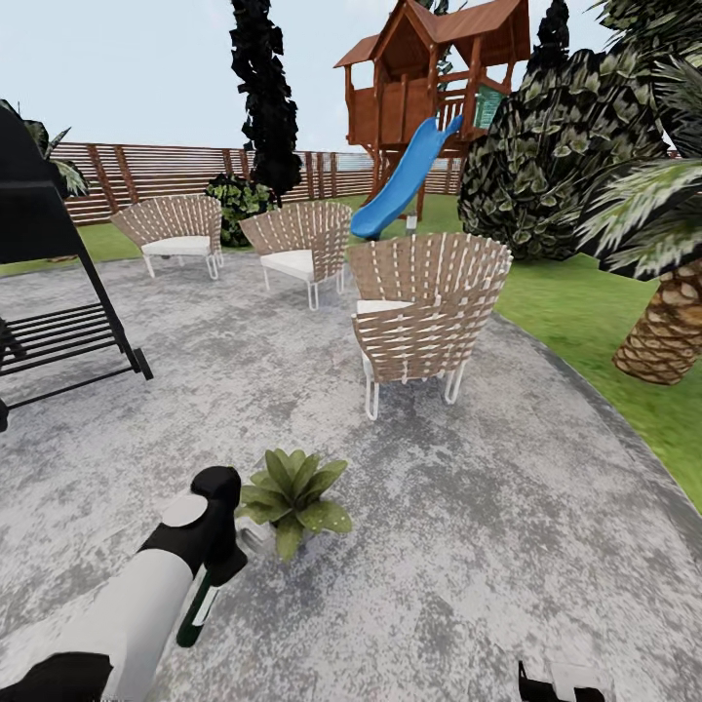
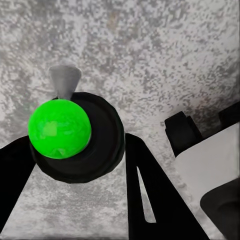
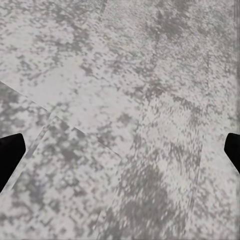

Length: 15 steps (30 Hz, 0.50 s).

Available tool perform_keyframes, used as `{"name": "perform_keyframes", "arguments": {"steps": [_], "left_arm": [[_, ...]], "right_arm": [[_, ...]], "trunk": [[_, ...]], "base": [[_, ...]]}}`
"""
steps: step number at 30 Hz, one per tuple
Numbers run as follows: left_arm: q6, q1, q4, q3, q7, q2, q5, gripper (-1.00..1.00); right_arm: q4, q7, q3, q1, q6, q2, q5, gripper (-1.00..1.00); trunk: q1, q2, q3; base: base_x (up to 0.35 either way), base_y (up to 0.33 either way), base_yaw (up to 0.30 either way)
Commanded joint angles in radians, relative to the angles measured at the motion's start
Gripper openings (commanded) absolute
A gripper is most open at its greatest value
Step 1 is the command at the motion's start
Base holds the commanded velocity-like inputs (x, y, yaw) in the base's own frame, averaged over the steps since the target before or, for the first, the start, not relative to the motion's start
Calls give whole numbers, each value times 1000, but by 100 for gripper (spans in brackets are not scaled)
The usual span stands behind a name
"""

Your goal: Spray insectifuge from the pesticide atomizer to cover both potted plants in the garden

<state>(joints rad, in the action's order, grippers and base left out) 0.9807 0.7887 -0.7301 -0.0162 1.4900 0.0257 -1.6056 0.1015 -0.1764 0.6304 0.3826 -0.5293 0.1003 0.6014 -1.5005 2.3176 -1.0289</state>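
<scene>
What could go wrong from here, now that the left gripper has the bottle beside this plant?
1. The pesticide atomizer hangs bottom-down from the left gripper, so it may slip or spray off target.
2. One potted plant sits very close beside the gripper; a swing might knock it over.
3. The head view shows one plant; turning to look for the other risks bumping the nearest woven chair.

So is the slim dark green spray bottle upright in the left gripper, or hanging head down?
Hanging bottom-down: the slim dark green spray bottle dangles below the left gripper, which is shut on it.
</scene>
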Motion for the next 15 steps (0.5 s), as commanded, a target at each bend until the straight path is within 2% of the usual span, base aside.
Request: {"name": "perform_keyframes", "arguments": {"steps": [1, 3, 10, 15], "left_arm": [[10, 9, -2, -1, 29, 0, -23, -100], [9, 35, -3, 0, 52, 0, -36, -100], [10, 68, -2, 6, 64, -3, -34, -100], [10, 70, -3, 7, 64, -13, -34, -100]], "right_arm": [[-2, -6, 5, 1, -3, 0, 11, 100], [-2, -6, 5, 1, -2, 1, 11, 100], [-2, -6, 5, 1, -1, 1, 11, 100], [-3, -6, 5, 1, -1, 1, 11, 100]], "trunk": [[0, 0, -1], [0, 0, -1], [0, 0, -1], [0, 0, -1]], "base": [[0, 0, 0], [0, 0, 0], [0, 0, 0], [-187, 114, 0]]}}
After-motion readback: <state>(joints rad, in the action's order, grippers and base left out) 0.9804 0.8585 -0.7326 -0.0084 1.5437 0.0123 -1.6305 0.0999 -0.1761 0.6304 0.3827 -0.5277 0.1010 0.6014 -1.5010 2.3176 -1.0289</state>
